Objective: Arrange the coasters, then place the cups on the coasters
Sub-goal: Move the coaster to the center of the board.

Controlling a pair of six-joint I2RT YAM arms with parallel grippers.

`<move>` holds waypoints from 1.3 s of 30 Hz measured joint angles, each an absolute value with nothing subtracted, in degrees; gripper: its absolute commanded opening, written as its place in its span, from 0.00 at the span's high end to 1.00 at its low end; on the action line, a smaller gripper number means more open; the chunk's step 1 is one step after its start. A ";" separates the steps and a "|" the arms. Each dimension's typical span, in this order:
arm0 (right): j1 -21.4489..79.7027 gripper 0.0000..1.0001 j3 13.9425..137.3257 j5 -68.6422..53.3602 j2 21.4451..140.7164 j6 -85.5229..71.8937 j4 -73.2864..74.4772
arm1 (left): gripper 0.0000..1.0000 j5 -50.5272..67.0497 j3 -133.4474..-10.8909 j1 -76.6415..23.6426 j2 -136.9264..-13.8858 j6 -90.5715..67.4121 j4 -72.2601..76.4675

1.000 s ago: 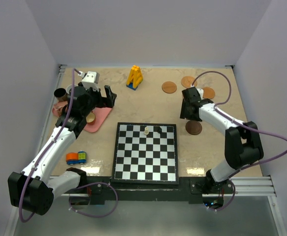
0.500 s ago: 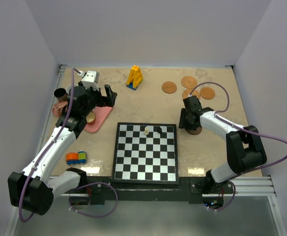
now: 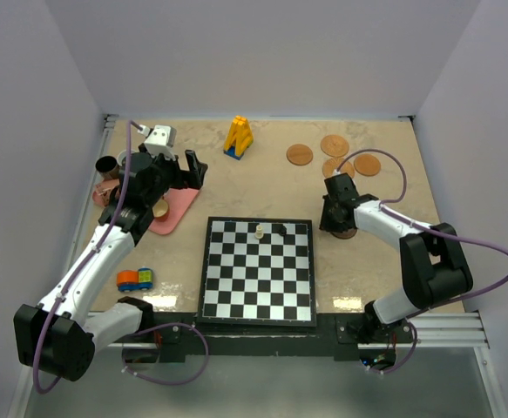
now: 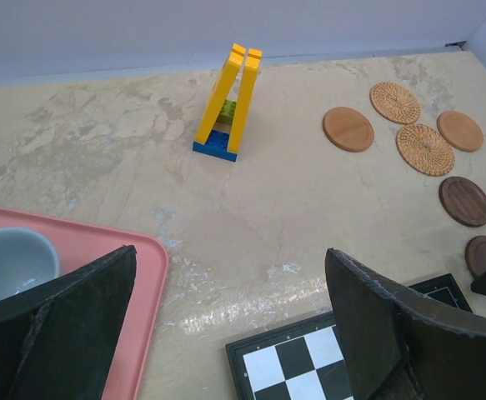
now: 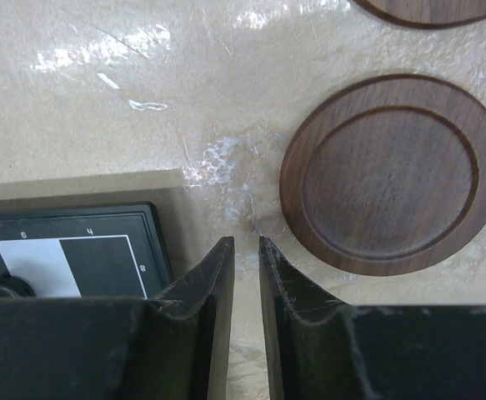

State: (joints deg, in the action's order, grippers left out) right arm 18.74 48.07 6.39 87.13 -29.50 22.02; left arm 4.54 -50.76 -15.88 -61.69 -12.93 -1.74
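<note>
Coasters number six: two smooth tan, two woven, two dark brown, all at the worktop's two-o'clock quarter. The nearest dark coaster lies flat near the chessboard's corner. It sits at two o'clock from the right tool, whose jaws show a narrow slit gripping nothing. That arm is much nearer. The left tool gapes wide above the pink tray, beside one grey cup. The other cups I cannot count.

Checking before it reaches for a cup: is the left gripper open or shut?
Open. In the left wrist view the left gripper has its two fingers far apart, with nothing between them.
</note>
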 measured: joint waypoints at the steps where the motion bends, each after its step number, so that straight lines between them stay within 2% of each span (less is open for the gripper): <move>1: 18.74 0.78 47.90 6.39 87.13 -29.56 21.98 | 0.00 4.54 -50.76 -15.88 -61.69 -12.95 -1.74; 39: 18.85 0.78 47.57 15.84 89.30 -31.70 22.83 | 0.00 4.49 -50.76 -16.27 -61.69 -12.95 -1.74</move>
